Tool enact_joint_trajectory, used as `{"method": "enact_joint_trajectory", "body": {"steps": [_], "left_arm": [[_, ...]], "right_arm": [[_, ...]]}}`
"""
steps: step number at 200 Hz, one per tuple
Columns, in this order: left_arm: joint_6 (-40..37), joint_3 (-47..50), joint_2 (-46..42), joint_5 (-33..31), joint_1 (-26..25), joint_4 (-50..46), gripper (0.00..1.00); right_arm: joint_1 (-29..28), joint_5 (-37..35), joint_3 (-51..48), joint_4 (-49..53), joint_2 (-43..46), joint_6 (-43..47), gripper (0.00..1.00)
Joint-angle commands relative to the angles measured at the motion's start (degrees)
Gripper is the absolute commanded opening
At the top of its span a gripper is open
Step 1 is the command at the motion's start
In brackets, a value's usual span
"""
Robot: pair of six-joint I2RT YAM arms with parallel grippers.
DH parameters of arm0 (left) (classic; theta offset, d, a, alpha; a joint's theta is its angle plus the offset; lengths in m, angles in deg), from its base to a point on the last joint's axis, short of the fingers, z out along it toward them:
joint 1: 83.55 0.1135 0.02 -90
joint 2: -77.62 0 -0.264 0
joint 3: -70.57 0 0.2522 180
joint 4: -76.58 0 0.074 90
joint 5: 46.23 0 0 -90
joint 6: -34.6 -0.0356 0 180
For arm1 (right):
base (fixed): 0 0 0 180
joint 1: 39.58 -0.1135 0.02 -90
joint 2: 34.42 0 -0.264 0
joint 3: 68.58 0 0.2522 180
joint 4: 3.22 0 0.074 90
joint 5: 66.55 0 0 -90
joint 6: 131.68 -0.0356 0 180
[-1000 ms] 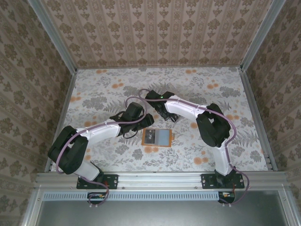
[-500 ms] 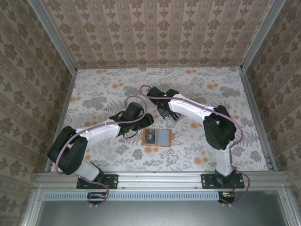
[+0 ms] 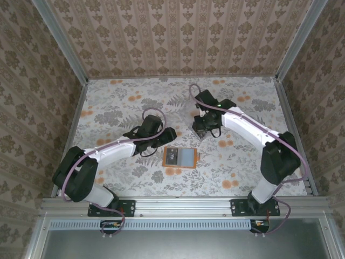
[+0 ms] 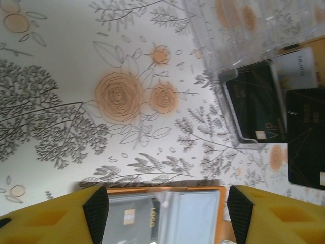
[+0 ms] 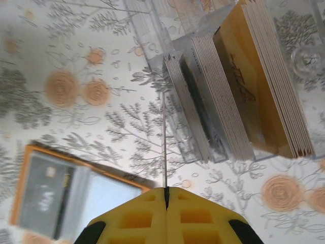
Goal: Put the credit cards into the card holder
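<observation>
Orange and folded open, the holder [image 3: 181, 158] lies flat on the flowered table [image 3: 118, 102], nearest the arm bases and about midway between them. A dark card [image 4: 129, 218] sits in its left pocket. The pocket beside it looks pale, and whether anything is inside cannot be told. The left gripper [image 4: 167, 203] hangs just left of the holder in the top view. Its yellow fingers [image 4: 96, 211] are spread wide and grip nothing, with the holder's edge showing below the gap; they do not touch it. Farther out, beyond the holder and a little to its right, the right gripper [image 5: 166, 195] has its fingers pressed together on a thin card [image 5: 165, 147]. That card is seen edge-on, as a fine line running out from the fingertips to the near corner of the clear box [image 5: 152, 25]. Inside the box, more cards [image 5: 218, 101] stand on edge in tight stacks, grey-white ones next to a yellowish stack [image 5: 264, 86]. In the left wrist view, black cards [image 4: 254, 101] and a white one [image 4: 299, 66] show at the box's edge, well apart from the holder; whether they lie in the box or under it cannot be told.
</observation>
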Motion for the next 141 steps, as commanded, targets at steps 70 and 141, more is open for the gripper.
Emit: {"method": "enact_joint_trajectory", "body": {"steps": [70, 141], "left_arm": [[6.27, 1.18, 0.24, 16.64, 3.37, 18.36, 0.64], [10.24, 1.05, 2.21, 21.67, 4.3, 26.18, 0.53]], "right_arm": [[5.04, 27.18, -12.3, -20.83, 10.85, -15.21, 0.0], [5.59, 33.85, -16.53, -30.48, 12.23, -21.98, 0.0]]}}
